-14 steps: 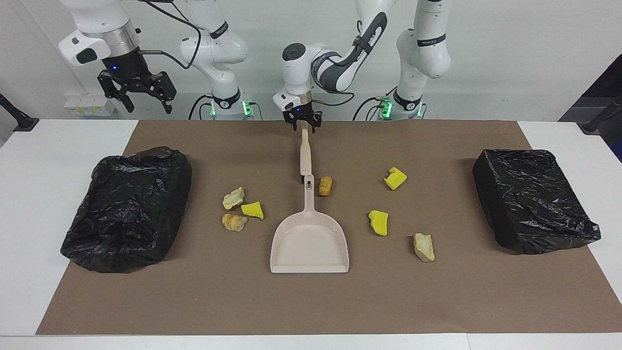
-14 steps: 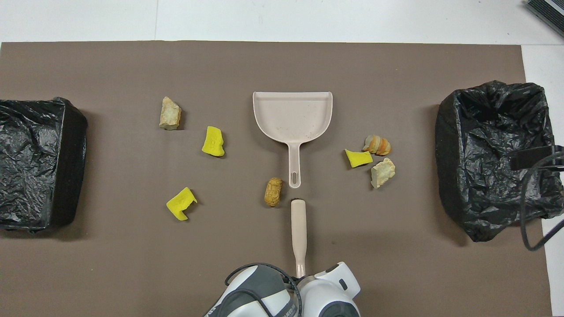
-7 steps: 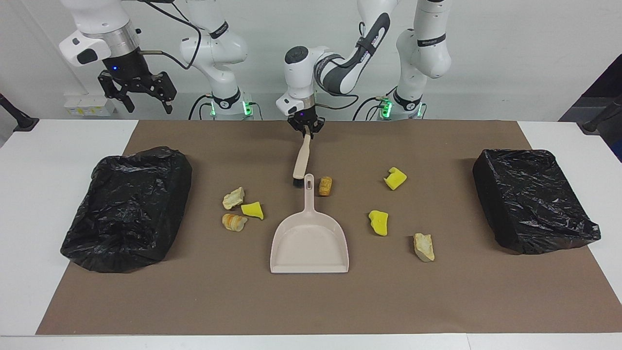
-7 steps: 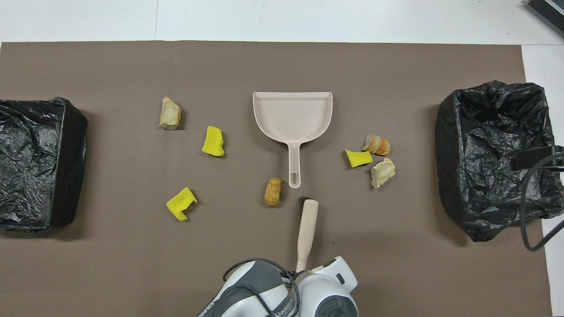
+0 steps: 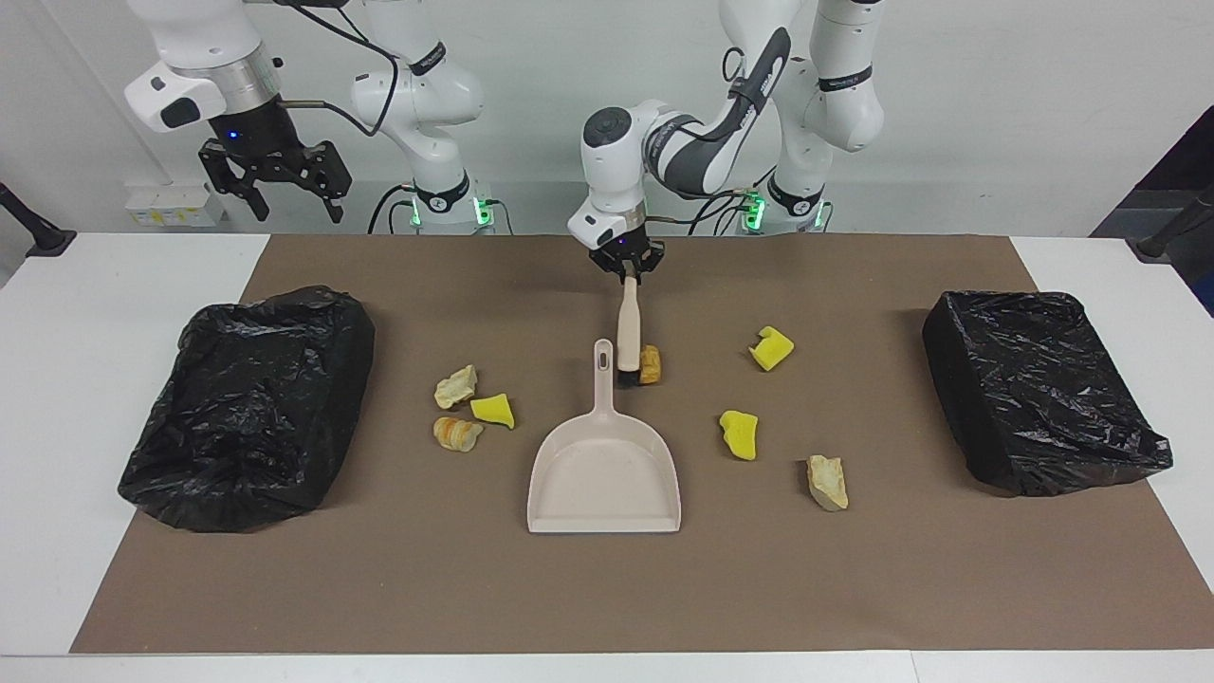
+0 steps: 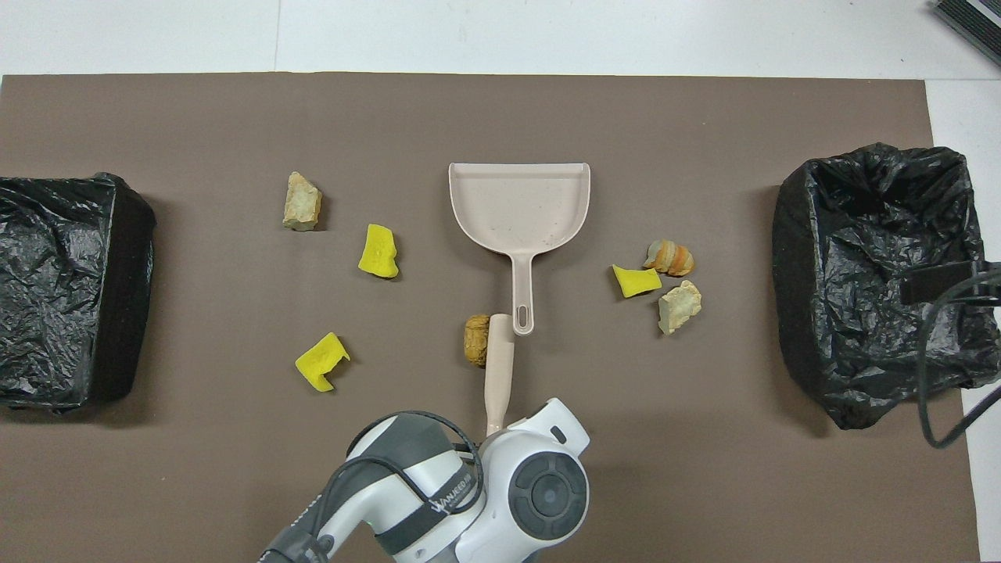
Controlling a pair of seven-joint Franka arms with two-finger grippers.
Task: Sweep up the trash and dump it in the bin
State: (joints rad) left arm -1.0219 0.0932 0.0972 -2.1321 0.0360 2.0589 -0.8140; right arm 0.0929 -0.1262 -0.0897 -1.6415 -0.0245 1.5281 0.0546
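The left claw [image 5: 627,273] is closed tight on the top end of the brush [image 5: 628,327]. The brush hangs down from the claw, and its black bristles sit low by the counter [image 5: 114,285], right beside the cork [image 5: 651,364]. From these views it is hard to tell if the bristles touch the cork or just sit next to it.

The right claw [image 5: 275,180] is open and holds nothing. It waits up in the air, near the bin [image 5: 251,403] at its own end of the counter.

The trash is all out on the brown mat [image 5: 607,588]. The cork is just below the left claw, by the brush tip. The pan [image 5: 605,470] lies flat past the brush tip, and its handle ends right next to the bristles. Two yellow sponges [image 5: 749,434] and one pale lump [image 5: 827,481] lie off to the left arm's side of the claw. Another yellow bit [image 5: 493,410] and two more lumps [image 5: 456,386] lie off to the right arm's side. Nothing is in the pan yet.

So the job is at its start: the brush is in hand and the sweeping comes now. Next, I think the claw needs to push the cork around the handle and into the wide mouth of the pan. The pan is loose, so it may slide when trash bumps it. The right claw may need to come over and hold the handle.
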